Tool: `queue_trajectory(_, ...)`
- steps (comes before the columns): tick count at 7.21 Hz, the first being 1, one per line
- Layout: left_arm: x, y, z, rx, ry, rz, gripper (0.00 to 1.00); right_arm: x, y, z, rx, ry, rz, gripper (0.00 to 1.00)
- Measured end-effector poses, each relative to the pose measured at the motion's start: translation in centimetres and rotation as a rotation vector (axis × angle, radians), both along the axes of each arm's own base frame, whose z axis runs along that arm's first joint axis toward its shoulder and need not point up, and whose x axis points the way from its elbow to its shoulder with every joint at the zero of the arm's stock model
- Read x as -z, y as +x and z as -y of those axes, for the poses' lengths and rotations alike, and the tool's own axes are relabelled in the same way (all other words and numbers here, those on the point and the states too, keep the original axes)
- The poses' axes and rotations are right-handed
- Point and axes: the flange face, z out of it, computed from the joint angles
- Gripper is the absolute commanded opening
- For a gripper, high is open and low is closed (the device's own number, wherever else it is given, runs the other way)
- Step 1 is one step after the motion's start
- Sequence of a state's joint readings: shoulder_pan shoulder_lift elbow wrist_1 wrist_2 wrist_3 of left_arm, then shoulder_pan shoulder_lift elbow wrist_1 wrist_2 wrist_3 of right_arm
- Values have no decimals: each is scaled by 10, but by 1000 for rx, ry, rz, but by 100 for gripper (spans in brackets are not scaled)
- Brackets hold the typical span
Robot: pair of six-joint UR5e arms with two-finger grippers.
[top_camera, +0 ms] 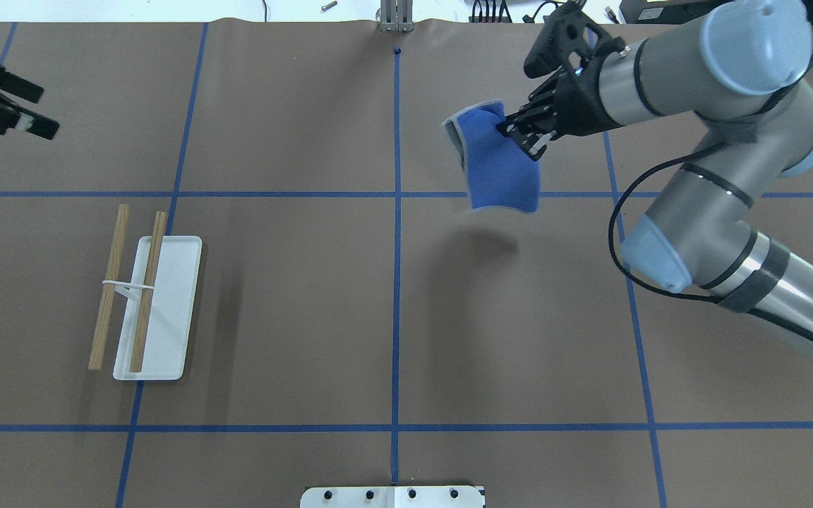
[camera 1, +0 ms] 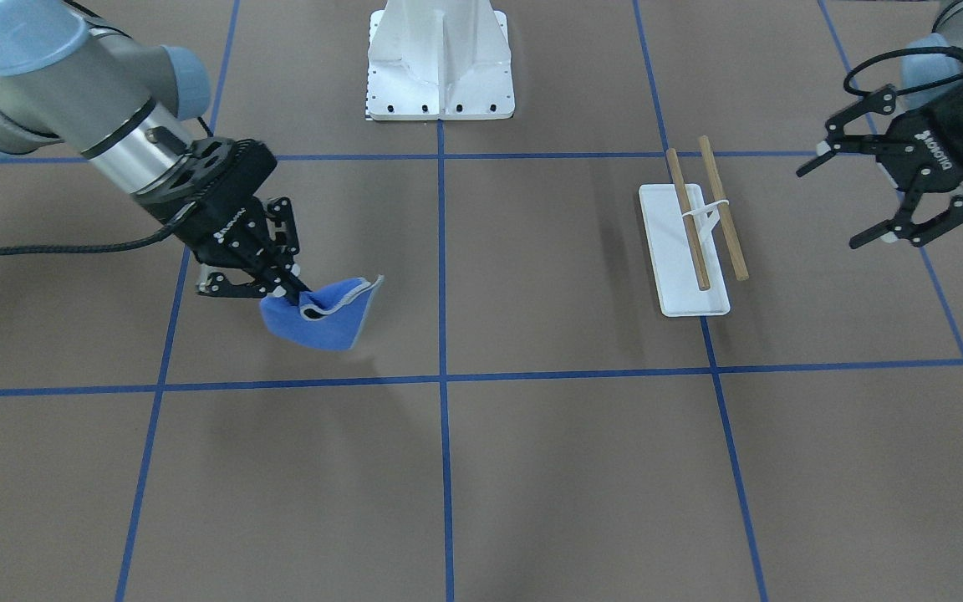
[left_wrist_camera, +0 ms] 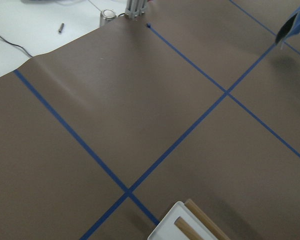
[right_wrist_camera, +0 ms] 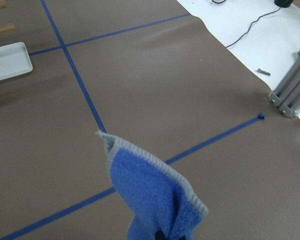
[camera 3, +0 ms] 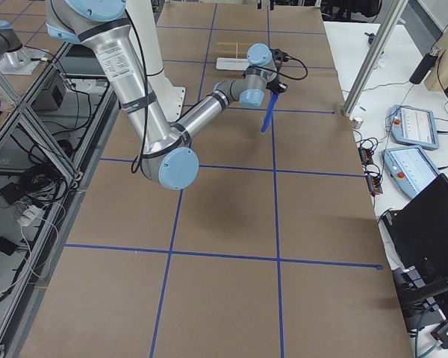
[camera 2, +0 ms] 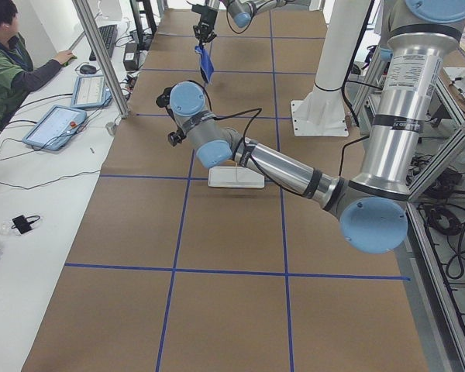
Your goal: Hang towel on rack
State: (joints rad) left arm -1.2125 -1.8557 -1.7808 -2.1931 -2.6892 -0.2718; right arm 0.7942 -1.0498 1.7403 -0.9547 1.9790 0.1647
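The blue towel [camera 1: 323, 322] with grey edging hangs folded from my right gripper [camera 1: 302, 299], which is shut on its upper edge and holds it above the table. It also shows in the overhead view [top_camera: 502, 166] and the right wrist view [right_wrist_camera: 155, 200]. The rack [camera 1: 690, 242] stands on my side of the table, with a white base and two wooden rods side by side [top_camera: 145, 303]. My left gripper [camera 1: 831, 207] is open and empty, raised beside the rack on the side away from the towel.
The large white bolted pedestal [camera 1: 440, 75] stands at the robot's edge of the table, in the middle. Blue tape lines grid the brown table. An operator [camera 2: 15, 54] sits at a side desk with tablets.
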Motion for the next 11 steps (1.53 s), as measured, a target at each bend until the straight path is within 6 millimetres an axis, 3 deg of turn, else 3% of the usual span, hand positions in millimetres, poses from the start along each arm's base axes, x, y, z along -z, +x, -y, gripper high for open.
queue_trajectory(2,33,69,-5,-101,-8,-19,93,46,-62,-31,-53,48,1,0)
queue_trajectory(4,51,108,0,-152,-4,-25,93,86,-97,-55,-84,76,3,0)
queue_trajectory(6,63,123,12,-164,-3,-26,93,112,-129,-83,-110,95,-7,0)
queue_trajectory(8,67,131,16,-170,-11,-25,87,123,-154,-105,-140,110,-13,0)
queue_trajectory(11,81,154,8,-196,-59,-32,76,141,-180,-105,-164,105,-15,0)
